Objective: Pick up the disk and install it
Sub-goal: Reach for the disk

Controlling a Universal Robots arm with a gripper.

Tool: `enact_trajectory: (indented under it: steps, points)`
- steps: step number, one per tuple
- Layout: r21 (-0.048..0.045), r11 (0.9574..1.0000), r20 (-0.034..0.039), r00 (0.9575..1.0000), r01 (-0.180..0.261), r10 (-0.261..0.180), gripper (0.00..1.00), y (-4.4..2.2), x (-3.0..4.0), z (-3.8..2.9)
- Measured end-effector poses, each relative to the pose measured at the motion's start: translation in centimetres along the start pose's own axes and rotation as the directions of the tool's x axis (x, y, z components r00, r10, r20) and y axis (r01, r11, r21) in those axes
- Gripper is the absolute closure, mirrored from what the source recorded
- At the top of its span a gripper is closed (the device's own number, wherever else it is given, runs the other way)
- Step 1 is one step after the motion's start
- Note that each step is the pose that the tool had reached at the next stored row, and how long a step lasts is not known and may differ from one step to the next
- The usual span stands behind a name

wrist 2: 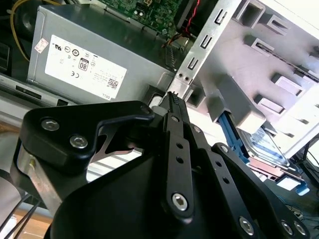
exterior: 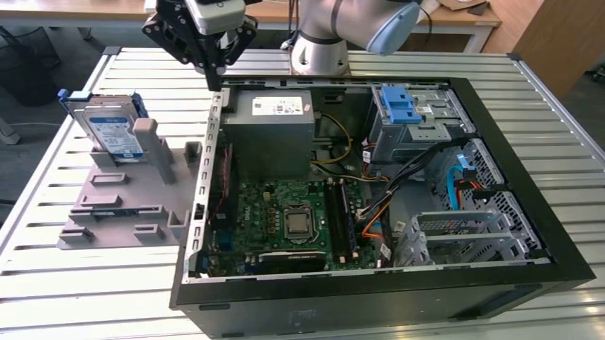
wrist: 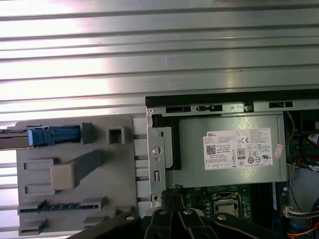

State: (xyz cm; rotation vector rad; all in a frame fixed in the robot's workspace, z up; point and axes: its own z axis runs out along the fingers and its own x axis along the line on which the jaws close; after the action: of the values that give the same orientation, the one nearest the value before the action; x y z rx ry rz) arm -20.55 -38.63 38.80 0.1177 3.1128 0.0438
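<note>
The disk (exterior: 112, 133), silver with a white-and-blue label and blue rails, stands on edge in a grey plastic holder (exterior: 123, 205) at the exterior view's left, beside the open computer case (exterior: 553, 244). My black gripper (exterior: 217, 79) hangs above the case's back left corner, off to one side of the disk and not touching it. Its fingers are shut with nothing between them. In both wrist views the shut fingertips (wrist 2: 173, 98) (wrist: 172, 195) hover over the case's metal side wall. The disk (wrist 2: 266, 144) shows past the holder and edge-on by its blue rail (wrist: 52, 135).
Inside the case lie a grey power-supply box (exterior: 274, 131) with a white sticker, the green motherboard (exterior: 288, 212), coloured cables and a metal drive cage with a blue latch (exterior: 404, 106). Everything rests on a slatted metal table (exterior: 95, 297). The arm's base (exterior: 321, 49) stands behind the case.
</note>
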Motion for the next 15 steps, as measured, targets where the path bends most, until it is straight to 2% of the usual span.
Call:
enact_trajectory:
  steps: [15]
  points:
    - [0.0000, 1.0000, 0.0000, 1.0000, 0.000, 0.000, 0.89, 0.03, 1.27, 0.09]
